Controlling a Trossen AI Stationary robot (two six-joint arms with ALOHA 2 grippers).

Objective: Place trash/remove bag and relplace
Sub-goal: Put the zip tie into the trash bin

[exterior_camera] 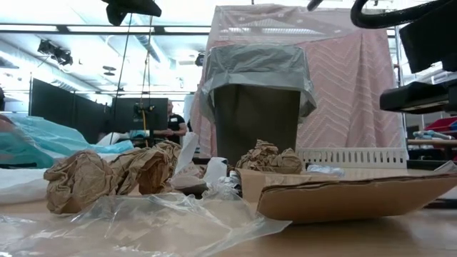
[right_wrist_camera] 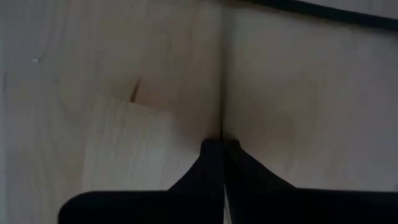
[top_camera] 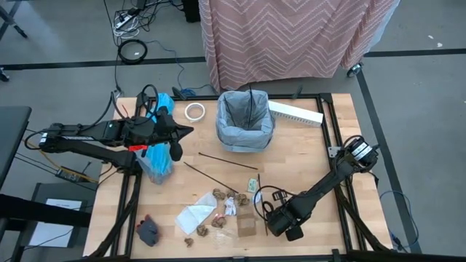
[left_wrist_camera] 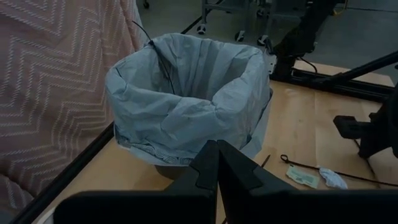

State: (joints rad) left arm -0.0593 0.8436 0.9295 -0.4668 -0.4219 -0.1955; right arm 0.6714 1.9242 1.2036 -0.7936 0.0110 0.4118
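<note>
The right end effector (top_camera: 266, 218) sits low in the lower middle of the overhead frame, fingers clenched on nothing I can see, just bare surface (right_wrist_camera: 298, 93) under it. The trash (top_camera: 218, 211) lies just to its left: paper wads, wrapper bits, a cardboard scrap (top_camera: 247, 224) nearest. Right arm's clearly closer. The left end effector (top_camera: 188, 132) is also clamped empty, pointing at the grey bag (top_camera: 245, 120) in the bin, upper middle (blue spare bag (top_camera: 156, 156) sits under that arm).

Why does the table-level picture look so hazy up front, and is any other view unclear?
Low view: the clear plastic and cardboard scrap nearest the lens are soft, while the bag-lined bin is sharper against bright ceiling lights. Right wrist view: pressed close to the table, only blurred wood grain and a thin dark strip show. High view: evenly lit.
</note>
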